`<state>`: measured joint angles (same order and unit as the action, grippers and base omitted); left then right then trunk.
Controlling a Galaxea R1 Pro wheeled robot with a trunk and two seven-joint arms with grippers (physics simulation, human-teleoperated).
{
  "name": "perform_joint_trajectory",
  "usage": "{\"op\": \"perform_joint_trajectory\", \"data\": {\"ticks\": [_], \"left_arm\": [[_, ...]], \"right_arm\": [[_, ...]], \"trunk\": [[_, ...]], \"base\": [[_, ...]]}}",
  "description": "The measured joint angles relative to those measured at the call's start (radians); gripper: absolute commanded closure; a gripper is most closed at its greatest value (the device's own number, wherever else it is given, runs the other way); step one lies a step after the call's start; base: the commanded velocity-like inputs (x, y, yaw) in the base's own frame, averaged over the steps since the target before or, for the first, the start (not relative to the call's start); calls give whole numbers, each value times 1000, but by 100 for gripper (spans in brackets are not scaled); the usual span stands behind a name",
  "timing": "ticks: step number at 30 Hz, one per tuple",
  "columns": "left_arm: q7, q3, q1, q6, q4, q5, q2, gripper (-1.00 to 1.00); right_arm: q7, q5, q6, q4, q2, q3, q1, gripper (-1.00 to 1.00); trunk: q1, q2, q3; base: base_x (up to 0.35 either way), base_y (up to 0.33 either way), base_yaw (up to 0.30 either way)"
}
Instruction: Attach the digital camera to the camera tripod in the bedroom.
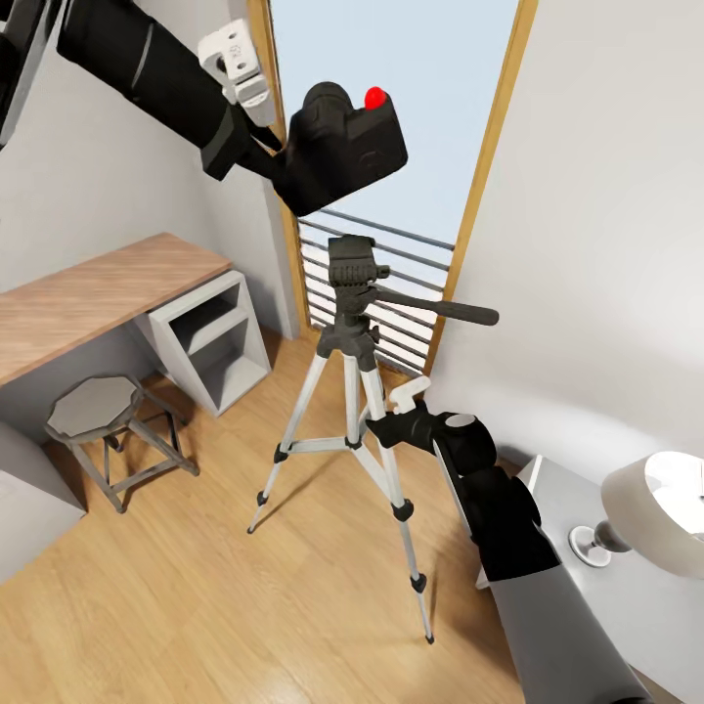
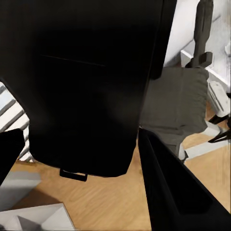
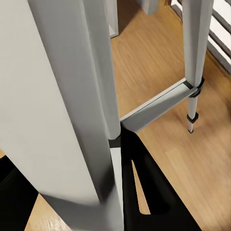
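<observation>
The digital camera [image 1: 342, 147], black and boxy with a red button on top, hangs in the air with my left gripper [image 1: 279, 161] shut on it. It is above the black head [image 1: 352, 264] of the camera tripod [image 1: 364, 391] and apart from it. In the left wrist view the camera [image 2: 86, 86] sits between my dark fingers [image 2: 178, 192]. The tripod stands on the wood floor by the window, with its pan handle [image 1: 445, 311] pointing right. My right gripper [image 1: 384, 426] is shut on one silver leg [image 3: 72, 110] of the tripod, held between black fingers [image 3: 144, 192].
A wood-topped desk [image 1: 88, 298] with a white shelf unit [image 1: 210, 337] runs along the left wall, and a grey stool [image 1: 93, 406] stands in front. The tall window [image 1: 391, 98] with railing is behind the tripod. A lamp [image 1: 650, 508] sits on a grey nightstand [image 1: 587, 606] at the right.
</observation>
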<state>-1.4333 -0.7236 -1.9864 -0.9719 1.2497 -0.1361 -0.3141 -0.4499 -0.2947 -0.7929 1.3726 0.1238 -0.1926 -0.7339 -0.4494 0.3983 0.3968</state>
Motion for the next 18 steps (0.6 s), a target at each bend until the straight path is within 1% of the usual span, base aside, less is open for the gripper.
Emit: {"op": "perform_joint_trajectory", "data": {"ticks": [3,6,7,9,11,15,18], "left_arm": [[-64,-7,0,-37,4,-3,-3,100],[-92,-14,0,-44,6,-8,-5,100],[-107,-45,0,-49,10,-8,-5,100],[-110,-60,0,-51,11,-12,-4,100],[-110,-68,0,-53,16,-16,-4,100],[-110,-75,0,-56,45,-28,-5,100],[-108,-77,0,-57,92,-66,-6,100]], "right_arm": [[0,0,0,0,0,0,0,100],[0,0,0,0,0,0,0,100],[0,0,0,0,0,0,0,100],[0,0,1,-1,0,0,0,100],[0,0,1,-1,0,0,0,100],[0,0,1,-1,0,0,0,100],[0,0,1,-1,0,0,0,100]], "trunk": [[0,0,0],[0,0,0],[0,0,0],[0,0,0],[0,0,0],[0,0,0],[0,0,0]], "base": [[0,0,0],[0,0,0],[0,0,0],[0,0,0],[0,0,0],[0,0,0],[0,0,0]]}}
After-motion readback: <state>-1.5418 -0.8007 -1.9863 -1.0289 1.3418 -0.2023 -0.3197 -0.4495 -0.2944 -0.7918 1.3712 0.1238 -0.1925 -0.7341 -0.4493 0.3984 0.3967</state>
